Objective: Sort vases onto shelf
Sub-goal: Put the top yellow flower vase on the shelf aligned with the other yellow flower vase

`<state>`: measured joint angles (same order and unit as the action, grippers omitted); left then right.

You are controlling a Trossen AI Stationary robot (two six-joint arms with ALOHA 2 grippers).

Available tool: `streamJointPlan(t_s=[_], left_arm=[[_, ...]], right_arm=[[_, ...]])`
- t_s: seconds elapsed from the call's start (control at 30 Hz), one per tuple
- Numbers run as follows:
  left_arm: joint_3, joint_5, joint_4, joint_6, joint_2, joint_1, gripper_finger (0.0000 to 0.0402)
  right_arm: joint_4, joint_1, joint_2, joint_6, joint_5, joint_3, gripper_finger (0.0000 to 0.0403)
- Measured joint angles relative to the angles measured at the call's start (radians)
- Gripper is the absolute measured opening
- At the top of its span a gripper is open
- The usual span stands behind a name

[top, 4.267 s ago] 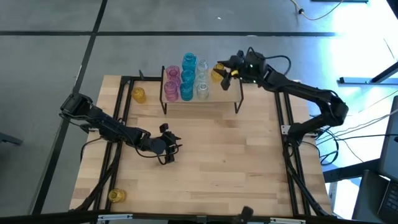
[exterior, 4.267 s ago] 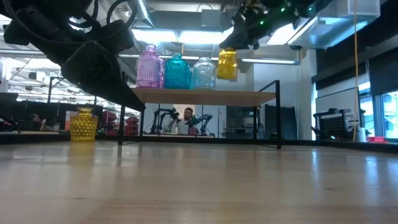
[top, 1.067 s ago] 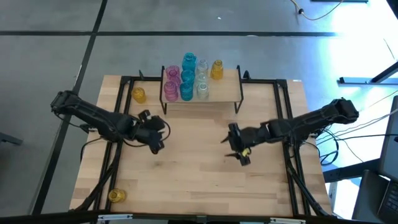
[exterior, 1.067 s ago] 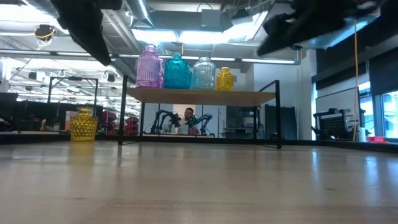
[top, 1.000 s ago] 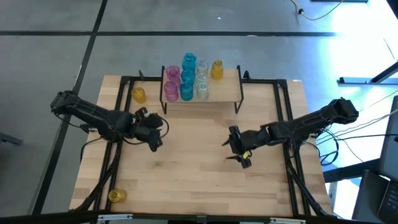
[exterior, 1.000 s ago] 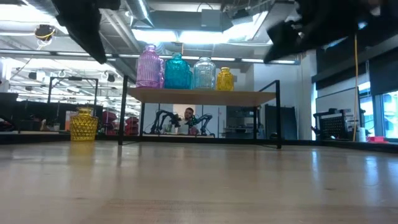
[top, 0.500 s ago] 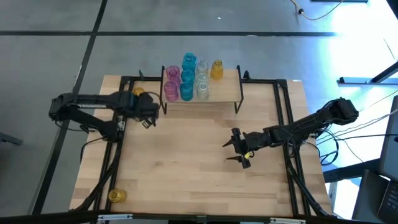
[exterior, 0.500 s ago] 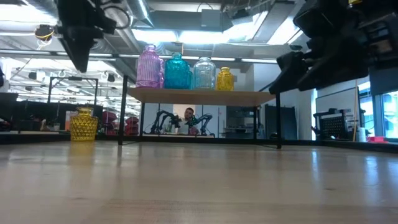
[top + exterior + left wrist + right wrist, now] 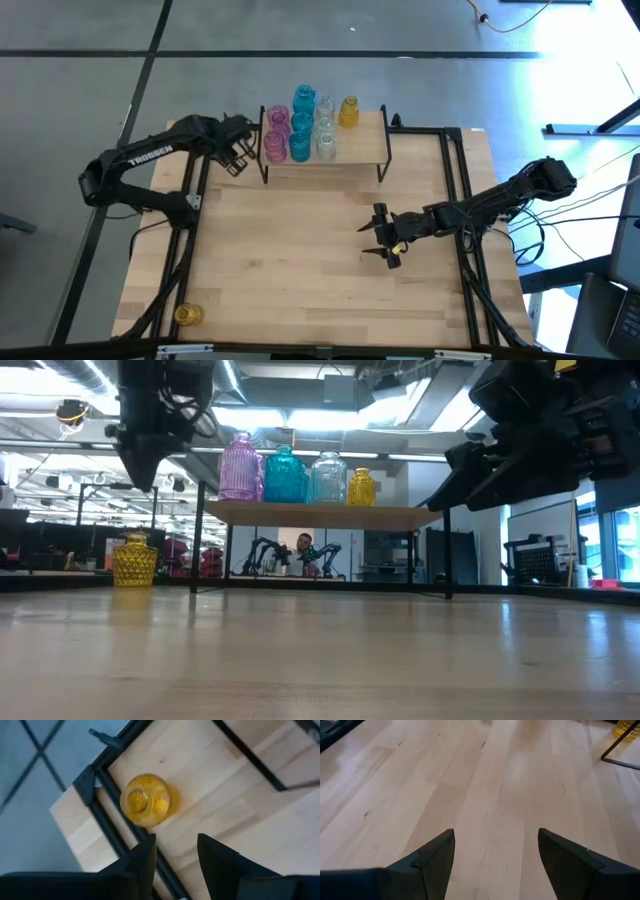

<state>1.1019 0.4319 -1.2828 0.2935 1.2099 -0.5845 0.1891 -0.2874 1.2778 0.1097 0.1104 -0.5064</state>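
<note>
The shelf point(image 9: 350, 150) stands at the table's far middle and bears several vases: pink point(image 9: 276, 120), teal point(image 9: 303, 100), clear point(image 9: 325, 145) and yellow point(image 9: 348, 112). They also show in the low view, with the pink one point(image 9: 240, 468) at the left end. A yellow vase point(image 9: 147, 800) stands upright on the table left of the shelf, also seen in the low view point(image 9: 134, 560). My left gripper point(image 9: 175, 855) is open and hovers above it point(image 9: 238, 157), touching nothing. My right gripper point(image 9: 386, 240) is open and empty over the table's right middle.
Another yellow vase point(image 9: 186, 315) stands at the table's near left corner. A black metal frame point(image 9: 195, 200) runs along the table's left, right and far sides. The bare wooden tabletop point(image 9: 310, 260) lies between the two arms.
My left gripper has swung from the table's left middle toward the far edge and now hangs over the yellow vase left of the shelf. Its fingers stay open. My right gripper has set the yellow vase it held down on the shelf; the other vases have not moved.
</note>
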Motion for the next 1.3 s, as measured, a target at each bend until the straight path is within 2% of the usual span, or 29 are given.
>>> streamJointPlan(t_s=[0.13,0.37,0.77,1.07,1.3], left_arm=[[0.0,-0.07,0.052,-0.081,0.001,-0.091,0.0137],[-0.011,-0.094,0.11,-0.138,0.001,-0.197,0.0137],[-0.202,-0.162,0.29,-0.231,0.002,-0.332,0.0137],[-0.207,-0.152,0.321,-0.224,0.023,-0.337,0.0137],[-0.207,-0.038,0.334,-0.153,0.102,-0.301,0.0137]], right_arm=[[-0.007,0.0,0.0,0.0,0.0,0.0,0.0266],[-0.007,0.0,0.0,0.0,0.0,0.0,0.0266],[-0.007,0.0,0.0,0.0,0.013,0.0,0.0266],[-0.005,0.0,0.0,0.003,0.014,0.0,0.0266],[-0.005,0.0,0.0,0.003,0.014,0.0,0.0266]])
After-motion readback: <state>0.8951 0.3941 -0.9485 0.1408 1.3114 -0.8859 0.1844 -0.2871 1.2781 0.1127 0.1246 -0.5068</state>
